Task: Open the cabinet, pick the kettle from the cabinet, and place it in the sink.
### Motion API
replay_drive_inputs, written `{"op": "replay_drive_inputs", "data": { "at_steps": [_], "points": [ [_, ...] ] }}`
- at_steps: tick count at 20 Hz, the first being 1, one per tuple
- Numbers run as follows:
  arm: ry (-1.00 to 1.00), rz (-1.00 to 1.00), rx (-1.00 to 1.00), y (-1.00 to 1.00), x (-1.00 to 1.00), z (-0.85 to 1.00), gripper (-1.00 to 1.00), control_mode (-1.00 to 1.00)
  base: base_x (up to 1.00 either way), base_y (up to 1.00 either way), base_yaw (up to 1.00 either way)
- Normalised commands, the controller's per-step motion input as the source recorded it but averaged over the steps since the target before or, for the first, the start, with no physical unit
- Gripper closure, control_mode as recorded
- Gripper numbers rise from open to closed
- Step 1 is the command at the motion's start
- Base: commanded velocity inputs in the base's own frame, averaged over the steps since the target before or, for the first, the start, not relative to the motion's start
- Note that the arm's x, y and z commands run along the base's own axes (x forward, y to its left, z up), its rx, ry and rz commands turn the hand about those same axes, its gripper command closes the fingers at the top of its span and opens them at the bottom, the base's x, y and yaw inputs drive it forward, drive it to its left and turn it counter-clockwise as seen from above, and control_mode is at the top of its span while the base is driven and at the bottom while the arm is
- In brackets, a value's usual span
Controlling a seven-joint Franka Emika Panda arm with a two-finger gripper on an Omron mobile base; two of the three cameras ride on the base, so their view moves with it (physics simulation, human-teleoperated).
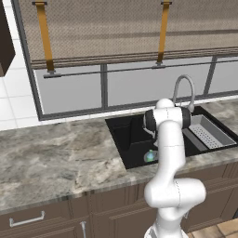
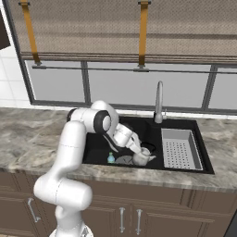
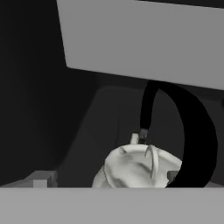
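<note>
Left base view: arm blocks most of the sink (image 1: 125, 139). A pale blob at the basin's 6 o'clock edge is the small teal-capped item; the kettle is hidden behind the arm. Tap (image 1: 184, 90) arches at 12 o'clock, grey strainer tray (image 1: 211, 132) sits in the right half.

Right base view: the arm reaches from 9 o'clock down into the black basin. Kettle (image 2: 142, 156) sits upright on the sink floor near the front wall, just left of the strainer tray. A small teal-capped item is beside it at its 9 o'clock. The hand (image 2: 139, 150) is right over the kettle at its 11 o'clock; contact can't be resolved here. Marble table (image 2: 28, 134) surrounds the sink.

Hand view: kettle body low centre, black arched handle looping up to 1 o'clock, tray wall across the top. Fingertips not resolvable in frame; the fingers stand wide apart, nothing clamped. The kettle rests on the basin floor.
</note>
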Motion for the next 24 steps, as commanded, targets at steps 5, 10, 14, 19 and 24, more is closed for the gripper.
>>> {"op": "replay_drive_inputs", "data": {
  "at_steps": [5, 10, 14, 19, 24],
  "points": [
    [0.00, -0.04, -0.01, 0.34, -0.21, -0.30, -1.00, -1.00, 0.00, 0.00, 0.00],
    [0.00, -0.05, -0.02, 0.39, -0.15, -0.28, -1.00, -1.00, 0.00, 0.00, 0.00],
    [0.00, -0.04, -0.01, 0.44, -0.06, -0.26, -1.00, -1.00, 0.00, 0.00, 0.00],
    [0.00, -0.02, 0.00, 0.39, -0.04, -0.21, -1.00, -1.00, 0.00, 0.00, 0.00],
    [0.00, -0.01, 0.00, 0.25, -0.05, -0.17, -1.00, -1.00, 0.00, 0.00, 0.00]
  ]
}}
